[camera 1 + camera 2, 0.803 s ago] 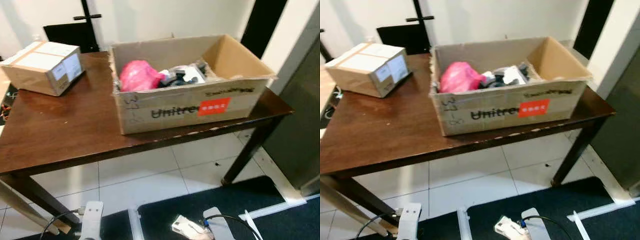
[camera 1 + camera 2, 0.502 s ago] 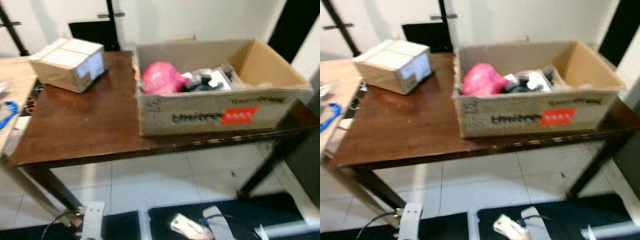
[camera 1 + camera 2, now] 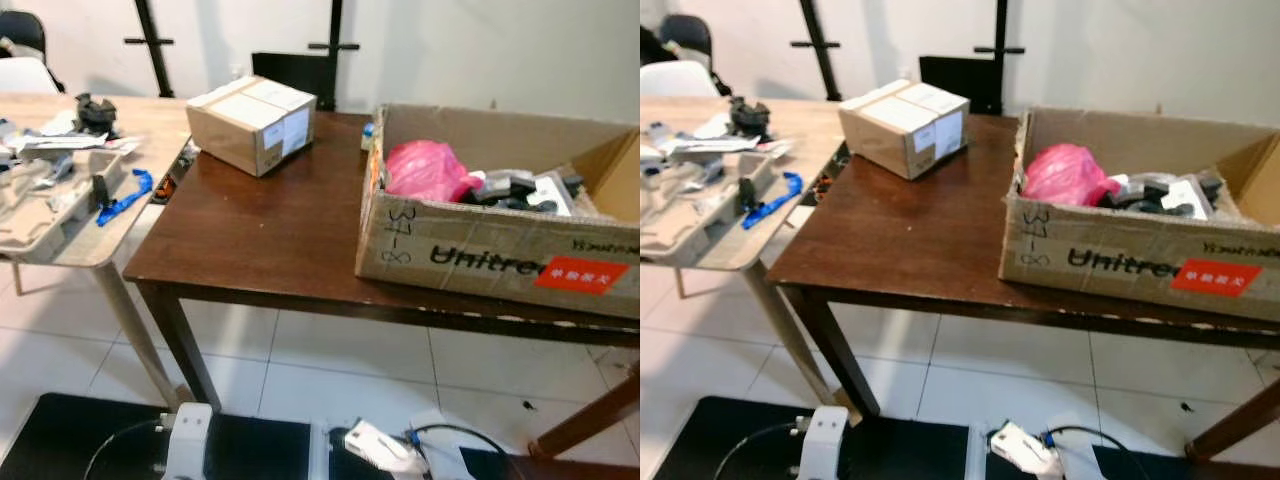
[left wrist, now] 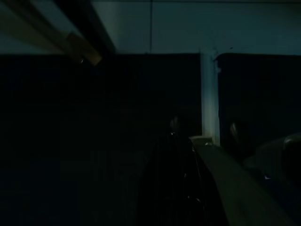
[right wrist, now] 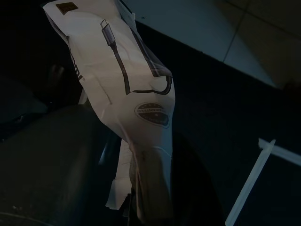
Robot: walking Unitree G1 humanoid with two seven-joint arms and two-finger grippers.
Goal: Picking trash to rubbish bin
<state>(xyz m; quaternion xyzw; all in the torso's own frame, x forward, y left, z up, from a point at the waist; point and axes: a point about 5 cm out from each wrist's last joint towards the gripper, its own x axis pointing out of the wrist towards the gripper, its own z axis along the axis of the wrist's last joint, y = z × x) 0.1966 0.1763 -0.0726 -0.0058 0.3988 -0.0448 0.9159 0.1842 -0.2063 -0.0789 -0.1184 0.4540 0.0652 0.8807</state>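
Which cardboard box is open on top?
The big box with Unitree printed on its side, at the dark table's right end. A pink bag lies inside it. The small box is taped shut.

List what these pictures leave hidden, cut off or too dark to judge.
- Big box: its right end is cut off by the edge of both eye views.
- Items behind the pink bag: hidden by the box wall.
- Left wrist view: too dark to judge the hand.
- White packet: its lower end is lost in shadow in the right wrist view.
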